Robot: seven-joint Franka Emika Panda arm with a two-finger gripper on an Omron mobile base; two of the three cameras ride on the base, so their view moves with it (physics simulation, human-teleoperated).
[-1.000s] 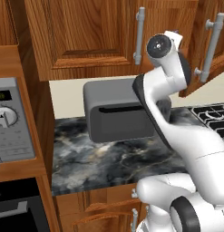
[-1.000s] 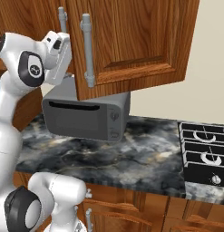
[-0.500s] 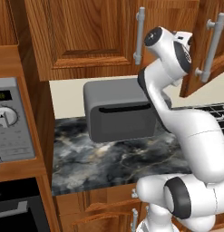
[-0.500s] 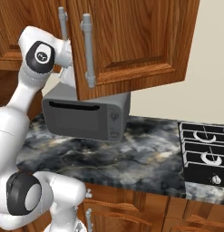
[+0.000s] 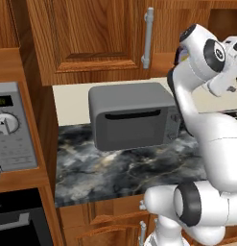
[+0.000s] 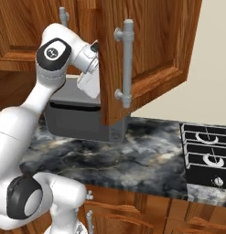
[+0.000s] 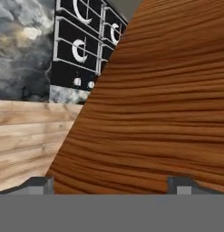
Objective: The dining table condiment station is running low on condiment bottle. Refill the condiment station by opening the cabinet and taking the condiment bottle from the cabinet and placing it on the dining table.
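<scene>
The cabinet's right door point(image 6: 146, 50) stands about half open, its silver bar handle point(image 6: 127, 64) facing the right base view. The left door point(image 5: 98, 38) is shut. My gripper point(image 7: 111, 188) is open with nothing between its fingertips point(image 7: 41, 183), right up against the door's wooden inner face point(image 7: 158, 104). In the right base view the hand point(image 6: 88, 78) is tucked just behind the door's edge. A small dark shape point(image 5: 179, 54) sits in the cabinet opening behind my arm; I cannot tell whether it is the condiment bottle. The dining table is out of view.
A grey microwave point(image 5: 132, 115) stands on the marbled worktop point(image 6: 132, 155) under the cabinet. A black stove top point(image 6: 208, 155) lies to the right. A wall oven panel with a dial point(image 5: 9, 125) is at the left. Base cabinets point(image 6: 146, 215) run below.
The right cabinet door has swung from slightly ajar to about half open. My hand has moved right, following the door's edge, and stays open.
</scene>
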